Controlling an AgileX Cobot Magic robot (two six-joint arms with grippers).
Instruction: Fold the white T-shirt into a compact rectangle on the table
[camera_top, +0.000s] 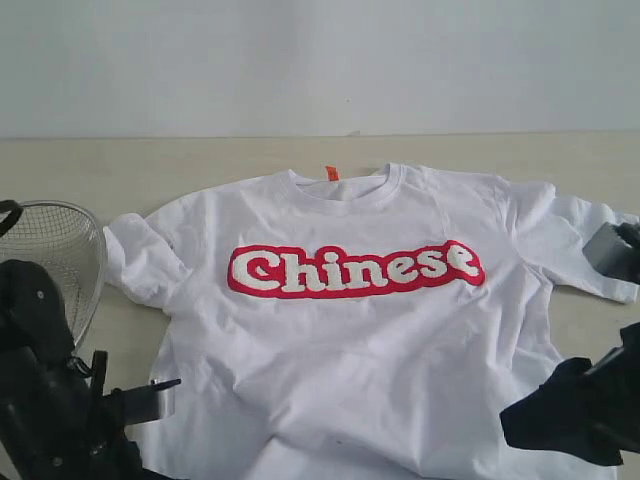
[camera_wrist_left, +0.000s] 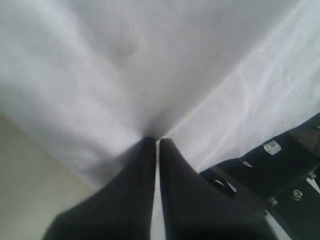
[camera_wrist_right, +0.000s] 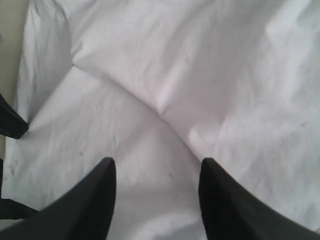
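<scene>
The white T-shirt (camera_top: 350, 340) lies face up on the table (camera_top: 120, 165), its red "Chinese" lettering (camera_top: 355, 268) across the chest and its orange tag (camera_top: 332, 173) at the collar. At the shirt's near left edge is my left gripper (camera_top: 165, 392). The left wrist view shows this gripper (camera_wrist_left: 157, 141) shut on a pinch of the shirt's cloth (camera_wrist_left: 125, 75), which rises in a tent from its tips. My right gripper (camera_top: 530, 420) hovers at the near right; in its wrist view the right gripper (camera_wrist_right: 157, 165) is open over creased cloth (camera_wrist_right: 165, 100) with nothing between the fingers.
A round wire-mesh basket (camera_top: 55, 250) stands at the left, close to the left sleeve (camera_top: 140, 260). A grey part of my right arm is over the right sleeve at the frame's edge. A white wall rises behind the table's far edge.
</scene>
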